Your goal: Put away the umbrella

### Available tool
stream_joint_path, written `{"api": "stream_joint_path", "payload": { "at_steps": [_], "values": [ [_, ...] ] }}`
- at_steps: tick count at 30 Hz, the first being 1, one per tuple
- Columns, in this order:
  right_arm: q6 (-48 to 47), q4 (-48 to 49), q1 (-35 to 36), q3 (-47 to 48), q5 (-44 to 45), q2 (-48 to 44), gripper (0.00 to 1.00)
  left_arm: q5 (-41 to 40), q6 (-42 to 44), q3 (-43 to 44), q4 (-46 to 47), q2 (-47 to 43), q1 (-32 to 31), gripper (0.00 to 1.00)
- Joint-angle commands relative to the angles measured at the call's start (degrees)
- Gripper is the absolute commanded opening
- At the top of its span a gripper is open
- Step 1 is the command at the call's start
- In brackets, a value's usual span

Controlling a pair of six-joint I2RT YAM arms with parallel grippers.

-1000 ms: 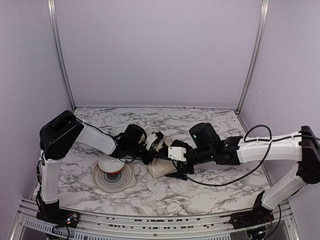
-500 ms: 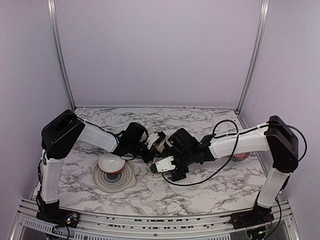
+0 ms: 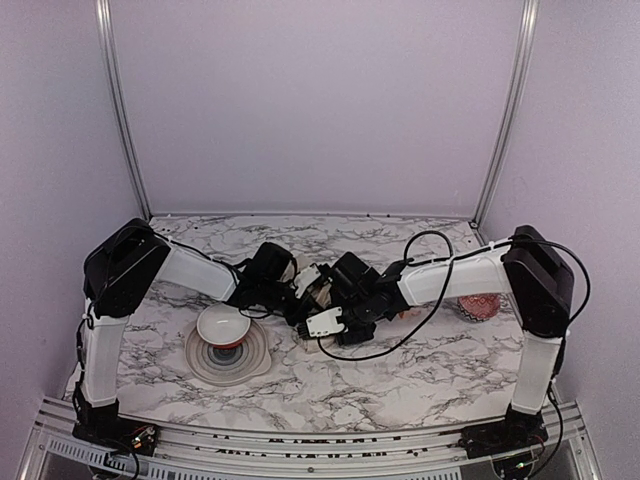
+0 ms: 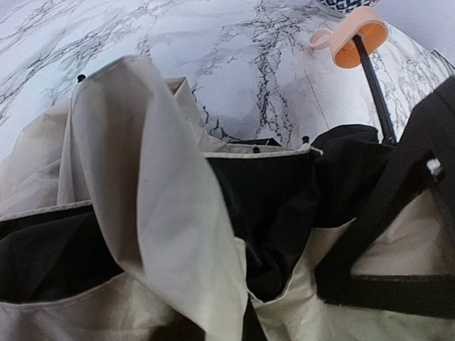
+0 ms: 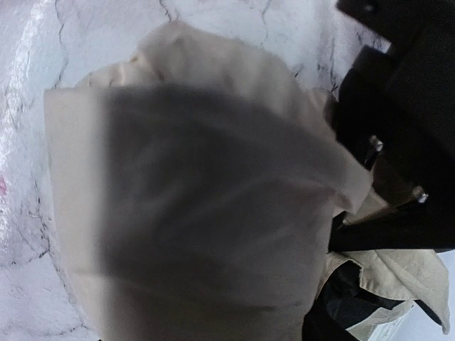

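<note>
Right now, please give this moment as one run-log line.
umbrella: collapsed, canopy loose, not stowed | left gripper: shut, at fabric | right gripper: over fabric, opening unclear | handle: ungripped

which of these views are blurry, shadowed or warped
Right wrist: soft focus, a broad dark shadow across the umbrella fabric. Left wrist: sharper, but the wide lens bends the marble table near the handle. Top external: even light, no glare.

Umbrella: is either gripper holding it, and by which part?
Left gripper is shut on the umbrella, pinching its canopy fabric; right gripper, cannot tell.
</note>
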Motion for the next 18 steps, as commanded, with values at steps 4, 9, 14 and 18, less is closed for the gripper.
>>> {"api": "stream_joint_path", "payload": {
  "at_steps": [4, 9, 14, 18],
  "values": [
    [5.66, -7.87, 3.31, -3.66, -1.30, -0.18, 0.36, -2.79, -4.15, 0.96, -9.53, 0.57, 2.64, 0.17],
    [8.31, -7.41, 5.97, -6.51, -3.10, -1.68, 0.34, -16.10, -6.37, 4.57, -8.68, 0.95, 4.32, 0.34],
    [12.59, -9.59, 7.29, -6.68, -6.62, -1.82, 0.33, -27.45, -5.13, 11.70, -13.52, 4.72, 6.50, 0.43],
    [15.40, -11.65, 7.29, -6.56, -12.40, -2.05, 0.33, -29.83, -8.62, 9.49, -9.85, -0.59, 9.15, 0.62]
  ]
}}
